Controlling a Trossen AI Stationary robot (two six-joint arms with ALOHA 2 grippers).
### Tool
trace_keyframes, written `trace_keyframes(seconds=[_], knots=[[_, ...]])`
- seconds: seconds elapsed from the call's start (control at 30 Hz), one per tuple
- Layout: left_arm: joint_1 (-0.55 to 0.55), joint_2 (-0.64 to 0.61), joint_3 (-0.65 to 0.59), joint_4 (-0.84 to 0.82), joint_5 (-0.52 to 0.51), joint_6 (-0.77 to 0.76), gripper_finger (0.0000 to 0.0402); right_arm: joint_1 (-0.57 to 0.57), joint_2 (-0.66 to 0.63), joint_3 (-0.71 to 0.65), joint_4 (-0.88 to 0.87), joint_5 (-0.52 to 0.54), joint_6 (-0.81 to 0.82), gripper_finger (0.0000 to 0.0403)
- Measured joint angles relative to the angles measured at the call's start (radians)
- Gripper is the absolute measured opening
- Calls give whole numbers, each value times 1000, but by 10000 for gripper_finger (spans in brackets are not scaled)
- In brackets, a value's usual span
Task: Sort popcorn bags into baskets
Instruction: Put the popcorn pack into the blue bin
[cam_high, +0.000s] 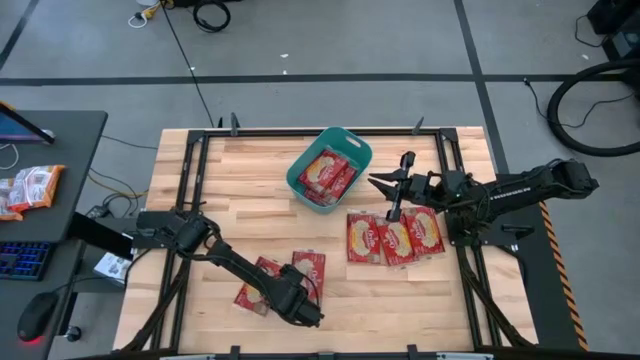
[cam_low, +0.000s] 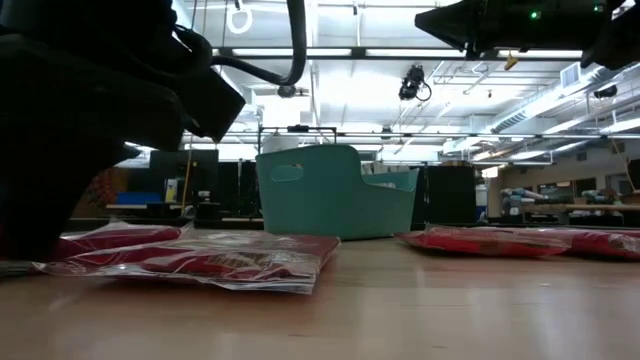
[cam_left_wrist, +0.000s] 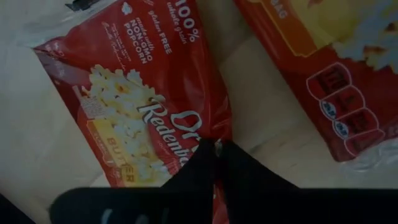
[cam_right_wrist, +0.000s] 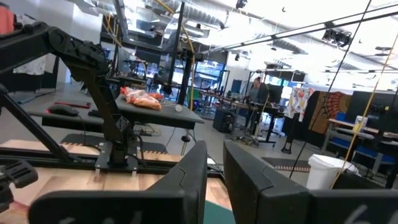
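Two red popcorn bags (cam_high: 262, 285) (cam_high: 308, 268) lie flat near the table's near edge. My left gripper (cam_high: 303, 303) stands over them, pointing down, and is shut on one bag (cam_left_wrist: 143, 106); the second bag (cam_left_wrist: 336, 74) lies beside it. The teal basket (cam_high: 352, 150) stands at the far middle of the table with several bags (cam_high: 325, 175) inside. Three more bags (cam_high: 398, 238) lie in a row on the table to the basket's near right. My right gripper (cam_high: 383, 196) hovers open above them, beside the basket, touching nothing. My left gripper pinches the bag's edge (cam_left_wrist: 211, 134) between its two shut fingers (cam_left_wrist: 242, 168), coming from above and pointing down. In the low view the bags (cam_low: 200, 255) lie flat on the table under the gripper.
A black frame rail (cam_high: 300, 132) runs round the wooden table top. Bare wood lies on the table's far left (cam_high: 230, 170) and along the near edge at the right (cam_high: 420, 310). A side desk (cam_high: 60, 140) to the left carries orange snack bags (cam_high: 30, 188).
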Motion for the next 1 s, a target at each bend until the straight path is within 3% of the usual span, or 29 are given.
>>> trace_keyframes(seconds=[0.23, 0.4, 0.7, 1.0], knots=[[3, -68, -3, -33, -7, 53, 7, 0, 0, 0, -26, -1, 27, 59], [3, -182, -3, -79, -95, 50, 3, 0, 0, 0, -70, -18, 74, 59], [32, -369, -2, -125, -377, 144, 1, 1, 0, 0, -143, -173, 227, 59], [165, -438, -1, -64, -710, 552, 1, 24, 0, 0, -260, -227, 335, 59]])
